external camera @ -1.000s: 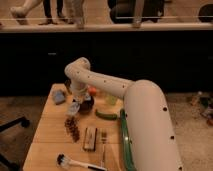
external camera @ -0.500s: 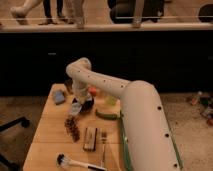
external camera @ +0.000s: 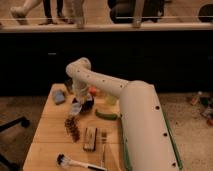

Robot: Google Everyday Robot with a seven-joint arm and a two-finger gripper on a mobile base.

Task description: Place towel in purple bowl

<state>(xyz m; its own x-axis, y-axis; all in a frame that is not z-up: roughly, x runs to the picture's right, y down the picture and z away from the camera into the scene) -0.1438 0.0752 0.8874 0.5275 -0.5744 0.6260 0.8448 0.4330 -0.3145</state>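
My gripper (external camera: 77, 102) points down over the far left part of the wooden table (external camera: 50, 135), at the end of the white arm that bends at its elbow (external camera: 80, 67). A pale bluish towel (external camera: 75, 108) hangs from the gripper, which is shut on it. The dark purple bowl (external camera: 87, 103) sits just right of the gripper and touches or nearly touches the towel. The bowl's inside is mostly hidden by the gripper.
A blue block (external camera: 59, 96) lies left of the gripper. A red item (external camera: 93, 91) and a yellow-green item (external camera: 111, 99) stand behind the bowl. A green vegetable (external camera: 106, 115), a brown cluster (external camera: 73, 129), a wooden bar (external camera: 90, 139), a fork (external camera: 103, 147) and a brush (external camera: 75, 162) lie nearer.
The gripper with the towel has shifted slightly right and down toward the bowl. Nothing else has moved.
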